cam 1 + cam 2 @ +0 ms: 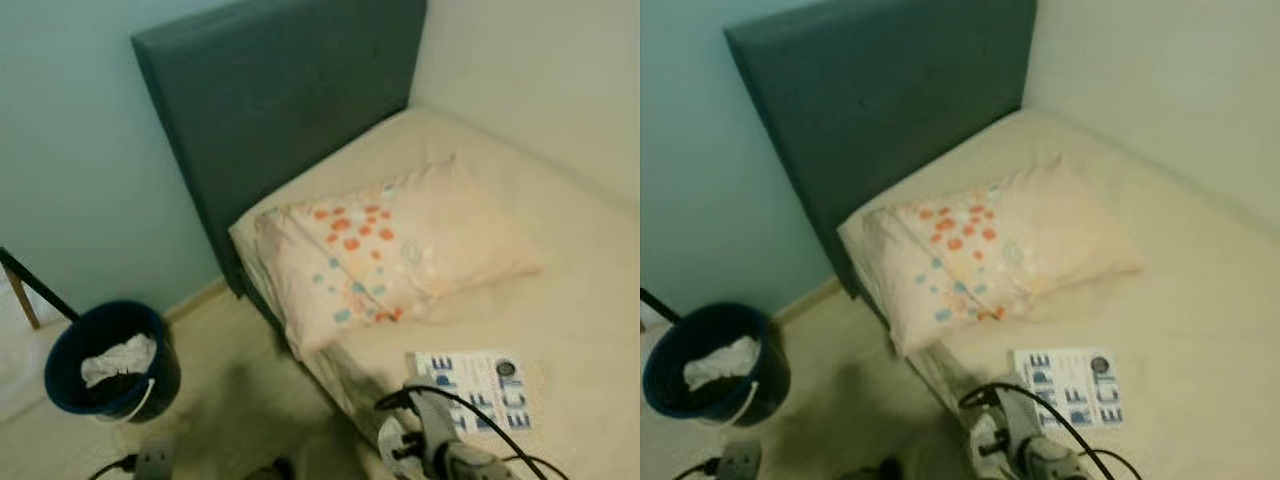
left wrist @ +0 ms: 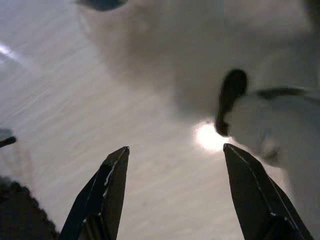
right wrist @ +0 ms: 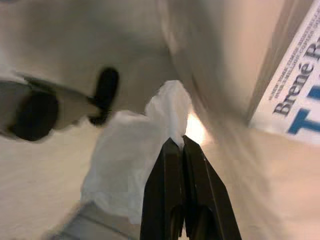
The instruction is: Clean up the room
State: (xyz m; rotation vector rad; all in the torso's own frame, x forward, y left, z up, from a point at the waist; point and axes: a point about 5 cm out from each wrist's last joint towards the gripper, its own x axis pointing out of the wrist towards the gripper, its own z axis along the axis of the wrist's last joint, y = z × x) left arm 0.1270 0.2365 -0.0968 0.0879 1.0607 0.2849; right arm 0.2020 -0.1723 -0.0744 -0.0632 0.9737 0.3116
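My right gripper (image 3: 177,142) is shut on a crumpled white tissue (image 3: 127,160), which hangs from the fingertips above the pale floor beside the bed's edge. My right arm (image 1: 440,445) shows at the bottom of the head view, next to the bed. A dark blue bin (image 1: 165,385) stands on the floor to the left and holds crumpled white paper (image 1: 120,358). My left gripper (image 2: 175,150) is open over bare floor, with nothing between its fingers.
A book with blue lettering (image 1: 478,390) lies on the bed (image 1: 580,300) near my right arm. A pillow with orange and blue dots (image 1: 390,250) rests below the grey headboard (image 1: 280,100). A dark chair leg (image 1: 35,285) stands left of the bin.
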